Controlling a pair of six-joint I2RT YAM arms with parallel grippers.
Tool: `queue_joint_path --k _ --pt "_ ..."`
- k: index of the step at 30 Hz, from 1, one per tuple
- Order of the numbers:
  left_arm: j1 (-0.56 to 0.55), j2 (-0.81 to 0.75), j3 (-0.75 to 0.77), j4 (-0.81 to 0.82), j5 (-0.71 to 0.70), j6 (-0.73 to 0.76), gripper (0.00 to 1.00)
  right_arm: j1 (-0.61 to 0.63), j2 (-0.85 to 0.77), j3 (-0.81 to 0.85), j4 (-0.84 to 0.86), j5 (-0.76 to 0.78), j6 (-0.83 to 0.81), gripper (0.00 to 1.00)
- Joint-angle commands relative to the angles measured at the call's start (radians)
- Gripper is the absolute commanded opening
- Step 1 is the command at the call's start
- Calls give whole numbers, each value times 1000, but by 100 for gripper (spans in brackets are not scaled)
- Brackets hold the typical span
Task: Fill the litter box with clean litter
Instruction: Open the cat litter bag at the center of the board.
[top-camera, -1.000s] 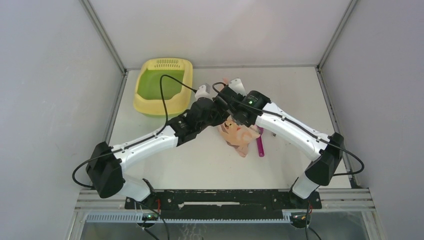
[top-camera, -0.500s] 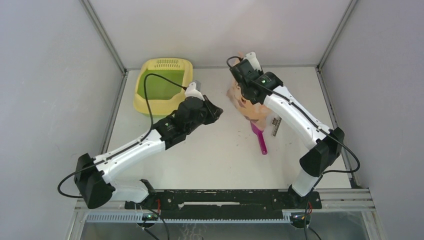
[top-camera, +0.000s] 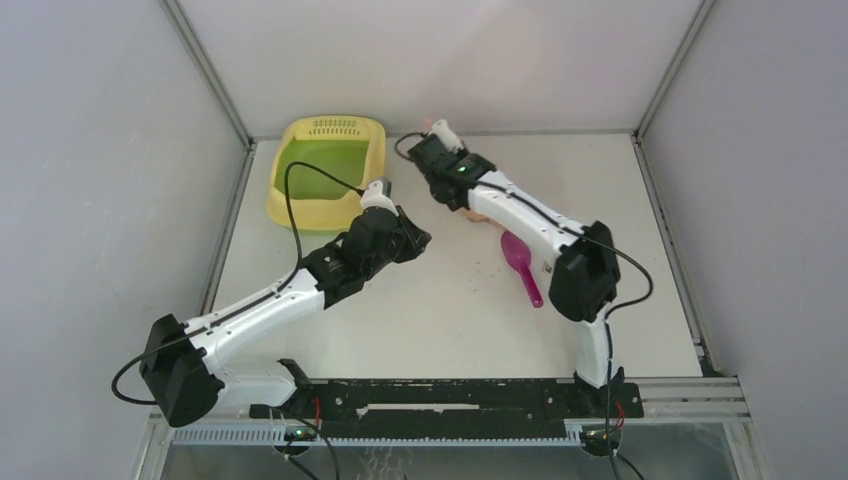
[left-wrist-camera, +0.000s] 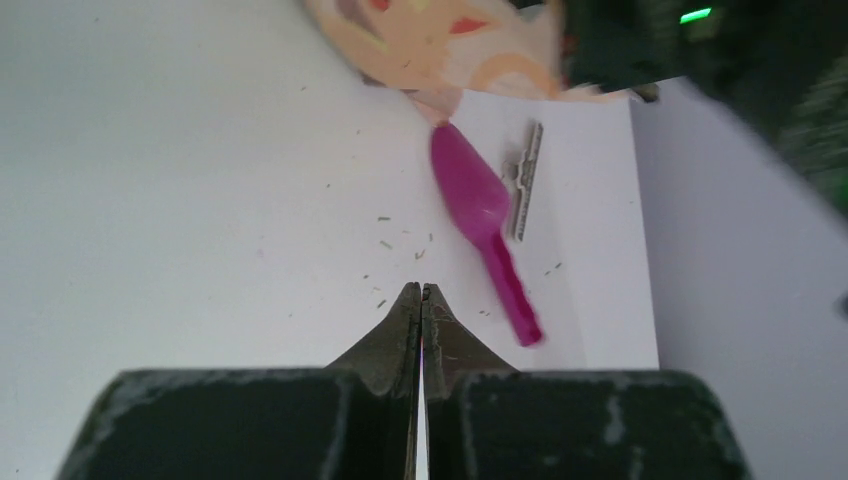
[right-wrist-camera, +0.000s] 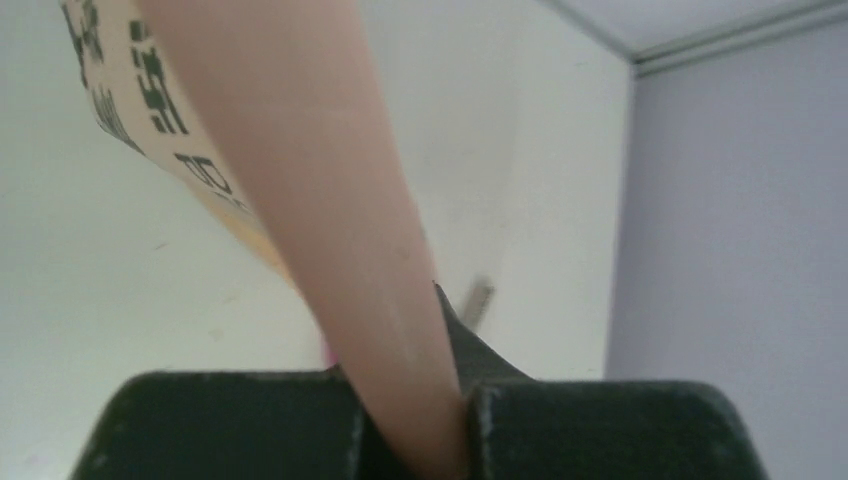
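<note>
The litter box, pale yellow with a bare green floor, stands at the far left. My right gripper is shut on the peach-pink bag, which hangs between its fingers. In the top view only a bit of the bag shows under the arm, right of the box. My left gripper is shut and empty over the table between the box and the bag; its tips meet. Of the clean litter, only stray granules lie on the table; the rest is hidden.
A magenta scoop lies on the table right of centre, also in the left wrist view. A small metal clip lies beside it. Grey walls close in the table at the back and on both sides.
My right gripper has carried the bag toward the back of the table. My left gripper has come away from the bag and drawn back left.
</note>
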Motion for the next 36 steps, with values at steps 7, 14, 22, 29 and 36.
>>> queue_joint_path --k 7,14,22,29,36 --pt "-3 -8 -143 135 9 -98 26 108 -51 -162 -44 -427 289 0" --pt "-53 101 -146 289 -10 -144 30 159 -126 -156 -138 -353 322 0" --pt "-77 181 -141 430 -65 -210 34 127 -142 -85 -242 -535 376 0" --pt "-86 185 -162 511 -106 -249 35 146 -167 -80 -260 -414 320 0" --pt "-85 258 -97 522 -111 -256 36 134 -199 -97 -235 -428 312 0"
